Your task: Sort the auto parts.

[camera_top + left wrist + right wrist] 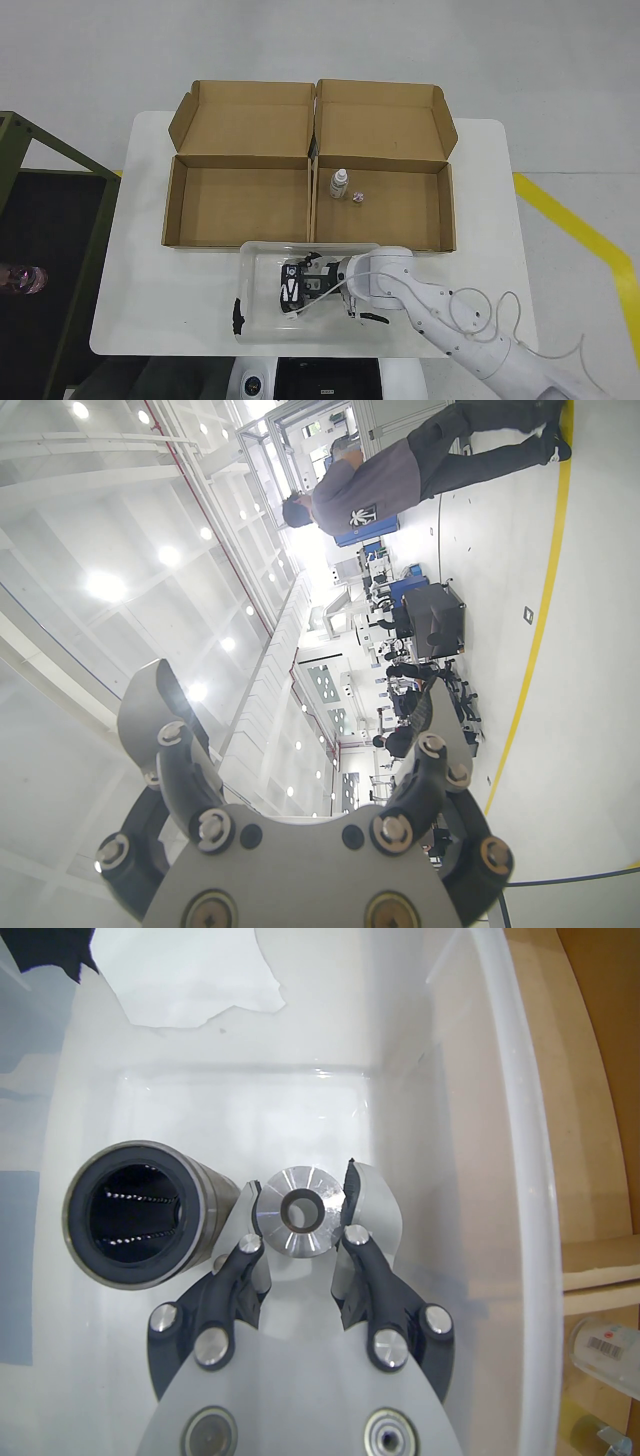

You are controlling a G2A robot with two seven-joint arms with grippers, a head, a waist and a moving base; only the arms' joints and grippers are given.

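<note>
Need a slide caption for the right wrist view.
Right hand grips a small metal bushing in the clear bin, beside a larger bearing.

My right arm [450, 320] is white and smooth-shelled, with a thin pale cable [515, 297] looping off its four o'clock side. The right gripper [301, 1188] and left gripper [292, 685] share grey metal plates, black linkages, silver screws and pale fingers [380, 1208] with black pads [349, 1188].

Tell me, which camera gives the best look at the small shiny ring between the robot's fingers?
The right wrist view: the small shiny ring sits face-on, hole plain, between the fingers of the right gripper. In the top view that gripper hides it inside the clear bin. The left wrist view faces the room instead.
</note>
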